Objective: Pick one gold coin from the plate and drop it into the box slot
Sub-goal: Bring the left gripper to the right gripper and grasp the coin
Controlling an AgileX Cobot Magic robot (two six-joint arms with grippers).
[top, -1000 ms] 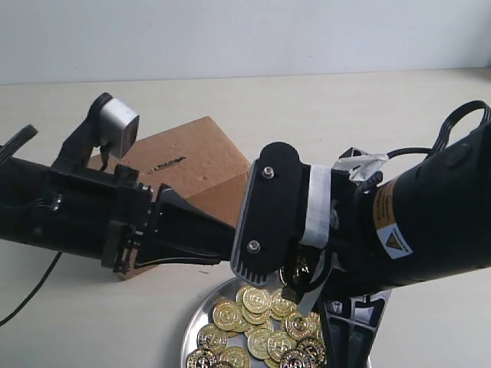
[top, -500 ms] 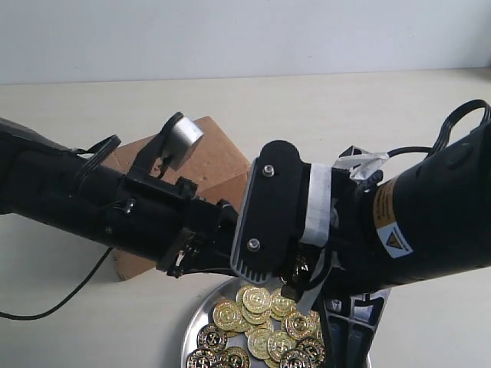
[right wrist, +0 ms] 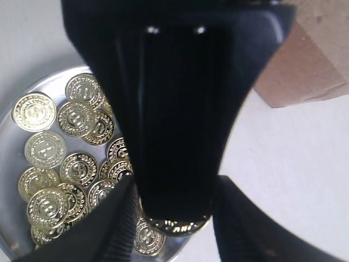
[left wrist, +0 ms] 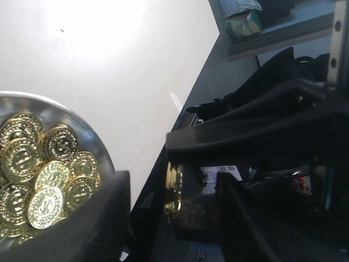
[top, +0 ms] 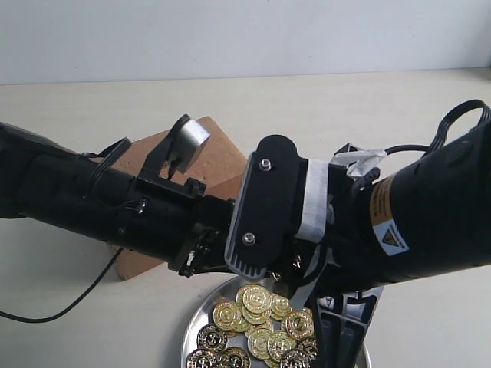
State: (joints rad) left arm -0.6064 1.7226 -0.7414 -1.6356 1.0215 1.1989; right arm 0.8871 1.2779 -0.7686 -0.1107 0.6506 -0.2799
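Observation:
The silver plate (top: 201, 318) holds several gold coins (top: 257, 299) at the bottom centre. My right gripper (right wrist: 175, 210) hangs above it, shut on one gold coin (right wrist: 174, 225) by its rim, the coin lying flat. My left arm (top: 115, 207) reaches across from the left. Its left gripper (left wrist: 172, 185) is open, with one finger above and one below that coin (left wrist: 173, 188), and a gap shows on the plate side. The upper left finger (right wrist: 174, 109) covers most of the coin in the right wrist view. The brown box (top: 222, 153) stands behind the left arm, and its slot is hidden.
The two arms overlap closely above the plate rim (left wrist: 95, 139). One corner of the box (right wrist: 305, 65) lies a short way from the plate. A black cable (top: 69, 307) trails over the table at the left.
My left arm has swung in from the left and pushed its open gripper under the right wrist, around the held coin. The right arm has barely shifted.

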